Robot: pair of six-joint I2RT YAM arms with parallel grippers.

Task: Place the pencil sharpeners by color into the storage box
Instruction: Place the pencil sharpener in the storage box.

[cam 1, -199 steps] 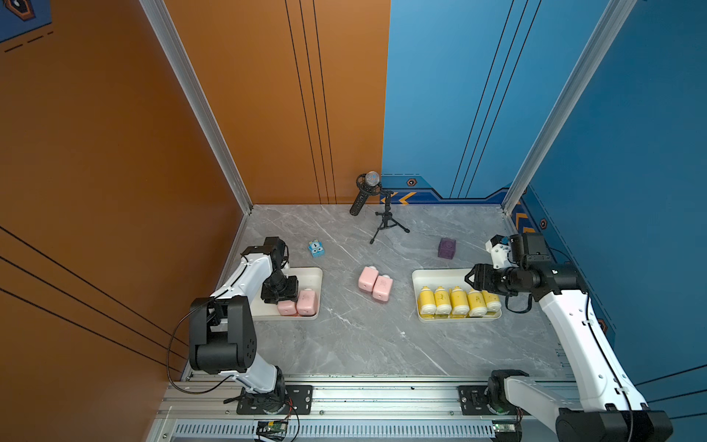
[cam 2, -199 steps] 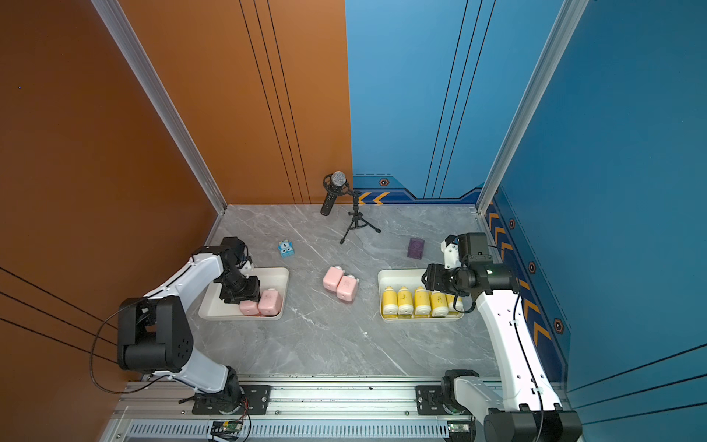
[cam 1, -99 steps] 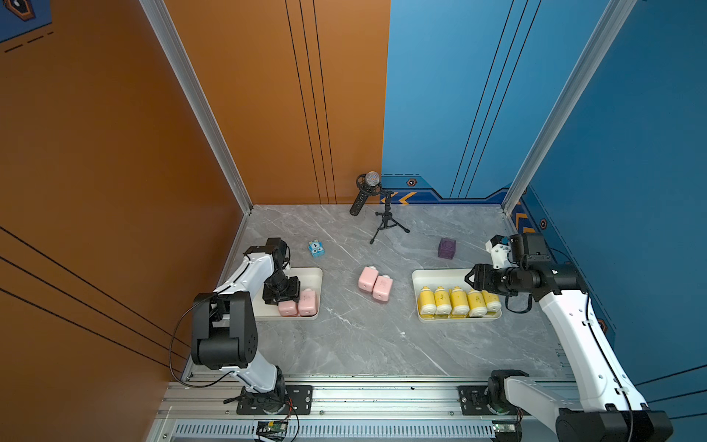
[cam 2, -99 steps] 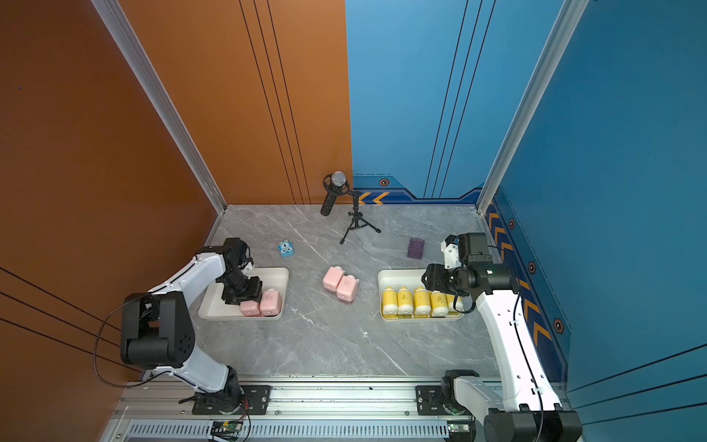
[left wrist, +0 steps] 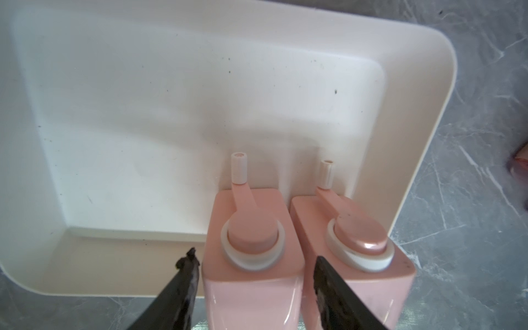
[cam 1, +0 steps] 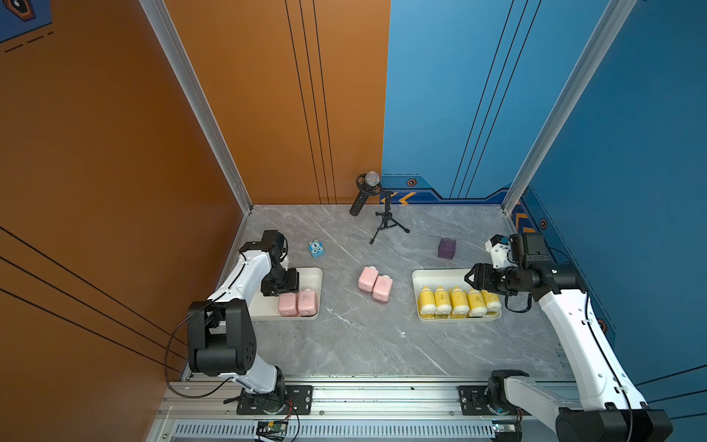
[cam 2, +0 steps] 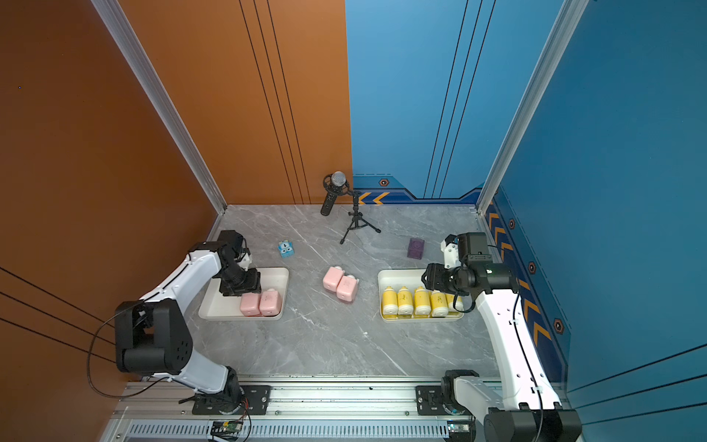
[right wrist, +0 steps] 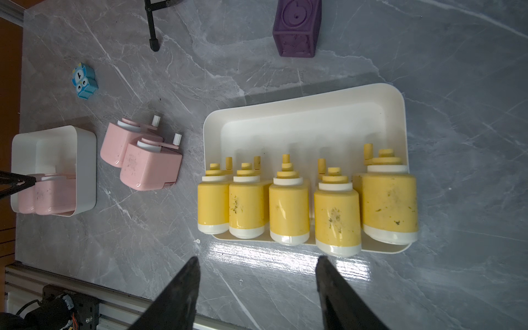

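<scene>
blue cube (cam 1: 316,249), purple cube (cam 1: 446,248) and tripod (cam 1: 386,225) stand behind two loose pink sharpeners (cam 1: 368,277).

Left gripper (left wrist: 254,260) jaws spread wider around pink pencil sharpener (left wrist: 251,237) standing in left tray (left wrist: 114,85); grip loosens, small gap opens beside sharpener.

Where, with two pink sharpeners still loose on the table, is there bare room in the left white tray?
The white plastic tray's floor is bare between its two pink boxy sharpeners and the far wall. Five yellow bottle-shaped sharpeners crowd the other tray.
</scene>
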